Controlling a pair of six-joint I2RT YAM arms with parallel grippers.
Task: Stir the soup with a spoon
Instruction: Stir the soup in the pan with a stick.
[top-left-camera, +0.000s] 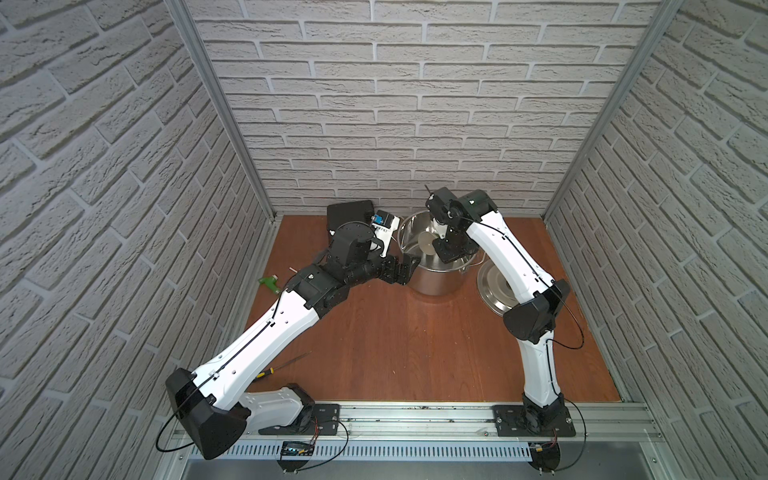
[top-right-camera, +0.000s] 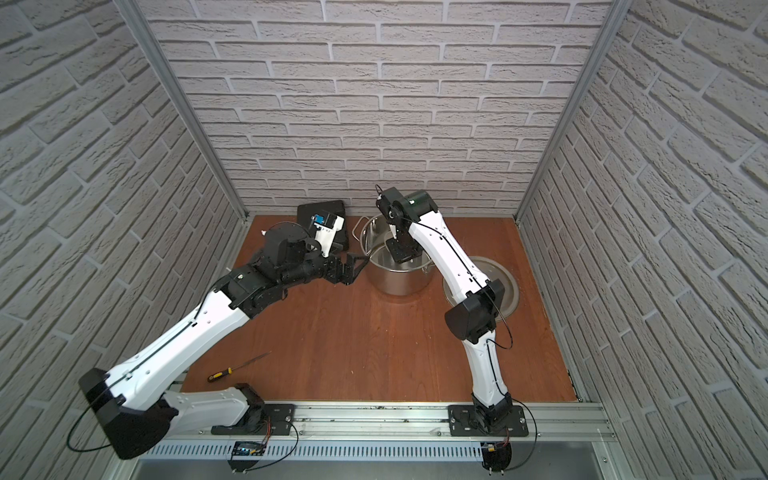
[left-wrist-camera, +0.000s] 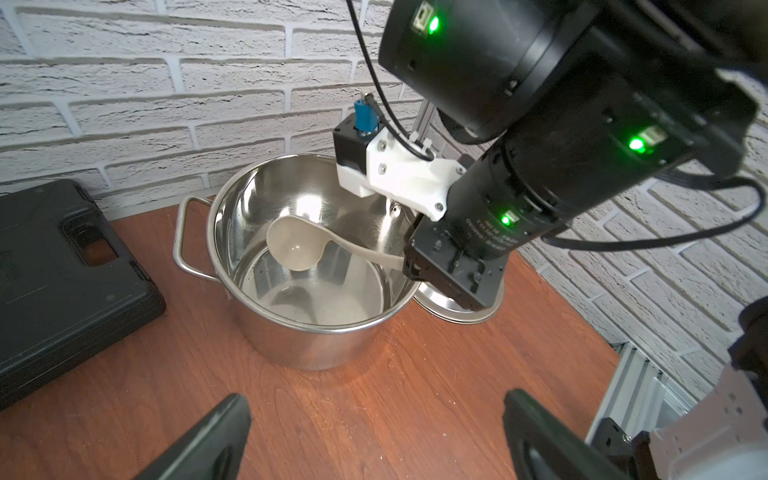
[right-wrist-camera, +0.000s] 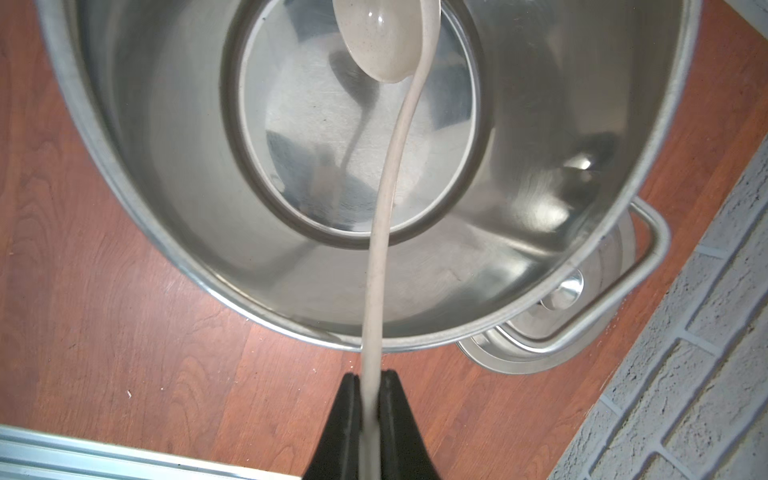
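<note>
Cream spoon (right-wrist-camera: 384, 199), pinched by right gripper (right-wrist-camera: 370, 376), hangs inside steel pot (right-wrist-camera: 166, 145).

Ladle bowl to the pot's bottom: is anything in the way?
Nothing visible. The right gripper holds the ladle by its handle, bowl over the bare bottom of the stockpot. The lid lies beside it.

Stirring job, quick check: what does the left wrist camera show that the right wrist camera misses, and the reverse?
Left wrist only: the black case, the open left gripper, and the right arm reaching over the pot. Right wrist only: the right gripper, jaws shut on the ladle handle. Both: the ladle's bowl in the pot, no liquid visible, and the lid beside it.
</note>
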